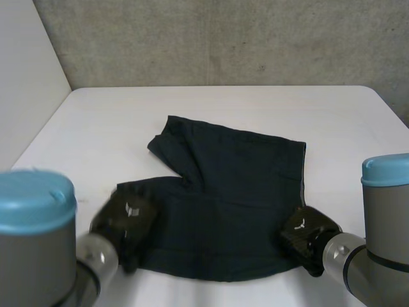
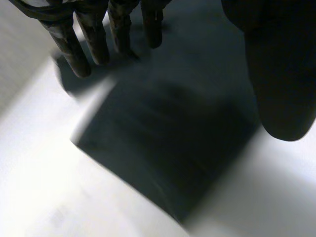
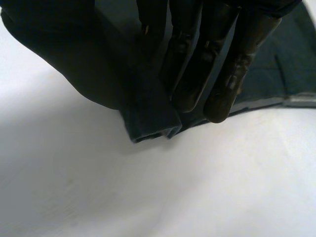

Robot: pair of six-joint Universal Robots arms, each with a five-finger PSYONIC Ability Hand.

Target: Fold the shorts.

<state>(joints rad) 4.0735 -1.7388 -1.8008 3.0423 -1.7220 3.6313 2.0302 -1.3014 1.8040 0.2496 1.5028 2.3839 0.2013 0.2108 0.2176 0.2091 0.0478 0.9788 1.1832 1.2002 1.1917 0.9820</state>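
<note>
Dark navy shorts (image 1: 230, 204) lie spread flat in the middle of the white table (image 1: 108, 121), waistband toward the right and two legs toward the left. My left hand (image 1: 124, 220) hovers over the hem of the nearer leg. In the left wrist view its fingers (image 2: 94, 39) are straight and apart from the thumb (image 2: 281, 74), with the leg's corner (image 2: 163, 153) lying flat beneath. My right hand (image 1: 308, 235) is at the near corner of the waistband. In the right wrist view its fingers (image 3: 197, 64) and thumb pinch a raised fold of that corner (image 3: 148, 126).
Bare white table (image 3: 148, 197) surrounds the shorts on every side. A grey concrete wall (image 1: 243, 38) runs behind the far edge, and a pale wall panel (image 1: 25, 70) stands at the left.
</note>
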